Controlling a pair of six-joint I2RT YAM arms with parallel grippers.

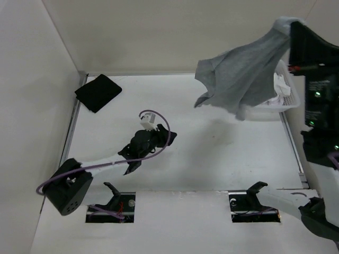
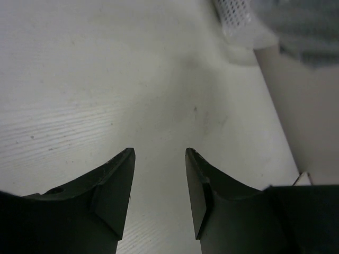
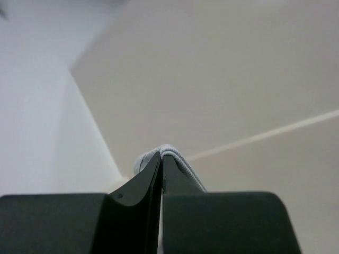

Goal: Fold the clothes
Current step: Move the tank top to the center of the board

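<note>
High at far right, the right gripper (image 3: pixel 161 156) clamps the grey garment (image 1: pixel 238 74); the left gripper (image 2: pixel 159 151) stands part open.

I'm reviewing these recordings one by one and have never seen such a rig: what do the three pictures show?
Two robot arms are bolted at the near edge of a table. The wide picture looks down from above and behind them; the other two come from a camera on each wrist. The right pincer is shut on a fold of a grey garment, held up in the air near a white basket holding white clothes. The left pincer is open and empty above the table. A black cloth square lies at the far left.
</note>
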